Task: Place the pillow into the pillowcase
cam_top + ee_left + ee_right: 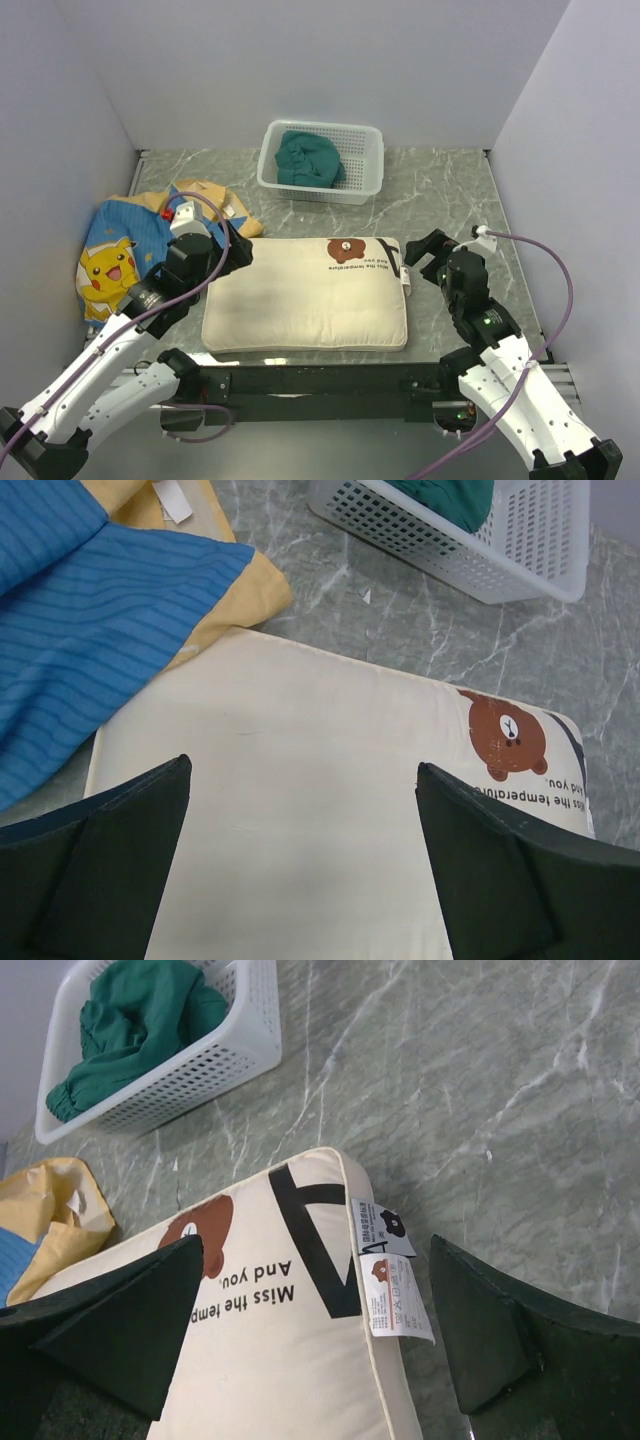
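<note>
The left hand point(236, 250) stands wide open with nothing between its fingers. It hangs over the left end of the pillow point(310, 300). In its wrist view the cream fabric fills the gap between the two dark fingers. The fingers do not touch the fabric.

The right hand point(424, 256) is also spread wide and holds nothing. It sits at the pillow's right short edge. In the right wrist view, the brown bear face, the black lettering and two small sewn labels point(393, 1285) lie between and just ahead of its fingers. The fingers appear to be apart from the pillow.

The pillow lies flat on the table point(440, 190) and stretches from under the left hand across to the right hand.

The pillowcase point(115, 250) lies crumpled to the outer side of the left hand and just beyond it. Its blue side with the yellow cartoon character faces up, and mustard folds show at the far edge. Its fabric reaches the pillow's corner nearest that hand.

Farther out, ahead of both hands, a white basket point(372, 168) holds a teal cloth point(308, 160).
</note>
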`<action>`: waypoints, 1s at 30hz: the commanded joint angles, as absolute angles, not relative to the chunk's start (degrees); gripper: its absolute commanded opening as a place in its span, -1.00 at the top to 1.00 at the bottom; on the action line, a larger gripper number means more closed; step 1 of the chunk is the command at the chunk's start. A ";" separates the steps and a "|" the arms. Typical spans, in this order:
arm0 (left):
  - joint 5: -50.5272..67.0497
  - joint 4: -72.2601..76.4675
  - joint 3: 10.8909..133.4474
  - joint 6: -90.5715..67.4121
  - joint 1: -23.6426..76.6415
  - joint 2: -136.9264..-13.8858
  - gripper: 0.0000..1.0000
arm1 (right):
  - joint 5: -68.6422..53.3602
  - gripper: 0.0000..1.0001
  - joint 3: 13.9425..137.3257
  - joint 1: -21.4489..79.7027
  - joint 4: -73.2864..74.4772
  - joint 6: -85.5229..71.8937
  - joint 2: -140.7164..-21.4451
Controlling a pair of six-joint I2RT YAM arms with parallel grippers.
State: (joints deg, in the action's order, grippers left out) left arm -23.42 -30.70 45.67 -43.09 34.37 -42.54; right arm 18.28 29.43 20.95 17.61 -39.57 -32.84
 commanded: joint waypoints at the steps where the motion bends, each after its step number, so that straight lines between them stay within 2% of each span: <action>1: -25.84 -32.43 46.85 -45.52 34.19 -41.13 -0.99 | 17.93 -0.99 30.67 20.65 16.70 -39.46 -33.66; 11: -27.24 -34.18 46.49 -47.55 34.19 -39.11 -0.99 | 17.05 -0.99 30.32 20.65 16.52 -39.73 -34.45; 20: -33.83 -40.69 45.97 -55.89 34.19 -38.50 -0.99 | 16.17 -0.99 29.97 20.57 16.52 -39.99 -34.81; 30: -34.10 -41.92 43.42 -62.40 34.19 -40.16 -0.99 | 15.56 -0.99 30.06 20.65 17.05 -39.64 -35.25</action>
State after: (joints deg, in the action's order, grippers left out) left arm -32.77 -41.45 44.21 -58.52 34.37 -39.59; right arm 15.33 29.43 20.95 17.67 -39.59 -35.18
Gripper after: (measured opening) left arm 0.995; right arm 0.996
